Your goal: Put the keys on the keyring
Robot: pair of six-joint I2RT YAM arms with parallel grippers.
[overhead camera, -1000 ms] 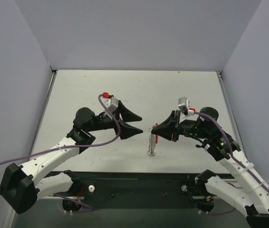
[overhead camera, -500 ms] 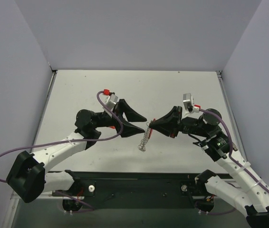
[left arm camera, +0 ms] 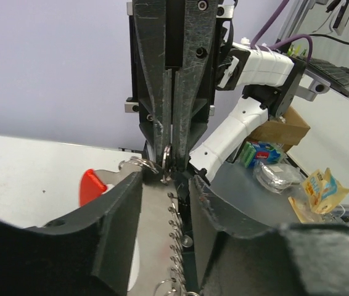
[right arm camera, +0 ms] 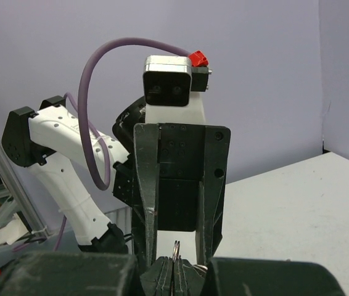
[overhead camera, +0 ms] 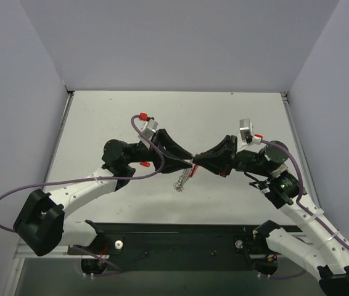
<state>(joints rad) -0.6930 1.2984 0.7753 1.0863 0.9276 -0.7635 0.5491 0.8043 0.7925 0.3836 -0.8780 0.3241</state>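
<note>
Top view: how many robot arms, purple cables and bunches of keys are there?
Robot arms: 2, left arm and right arm
Purple cables: 2
Bunch of keys: 1
Total: 5

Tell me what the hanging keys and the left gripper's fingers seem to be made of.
The keys: bare metal by the look, silvery and shiny, with thin looped pieces that catch the light.
The left gripper: its fingers look like black plastic, matte with a faintly grainy surface, possibly printed. The pictures do not settle that.
</note>
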